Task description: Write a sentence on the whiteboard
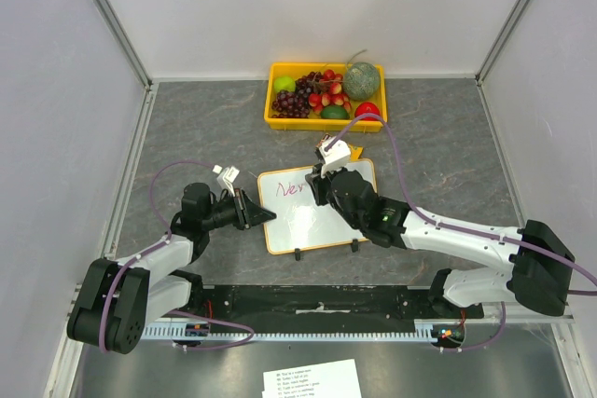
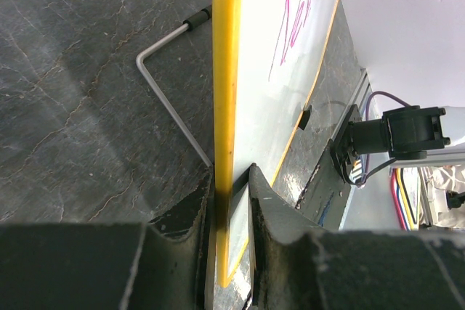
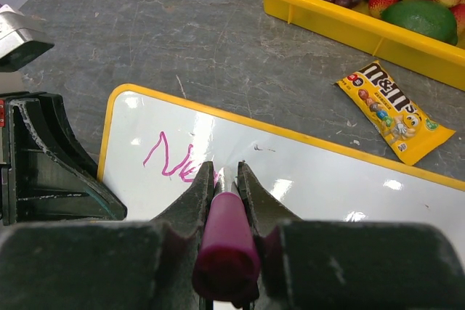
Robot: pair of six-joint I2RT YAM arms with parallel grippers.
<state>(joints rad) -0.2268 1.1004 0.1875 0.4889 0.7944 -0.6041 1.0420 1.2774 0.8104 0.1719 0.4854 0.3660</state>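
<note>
Left pincer (image 1: 252, 212) is closed tight on the left edge of the whiteboard (image 1: 317, 226), the yellow frame pinched between its fingers (image 2: 280, 212). The right pincer (image 3: 225, 172) grips a marker (image 3: 225, 248) over the board's upper left, right beside the sentence (image 3: 171, 156), which is only a few pink letters. Beyond the board, a yellow tray (image 1: 271, 105) holds grapes (image 1: 290, 102), strawberries (image 1: 326, 92), a melon (image 1: 364, 76) and a green apple (image 1: 284, 84). A candy bag (image 3: 393, 110) lies between tray and board.
</note>
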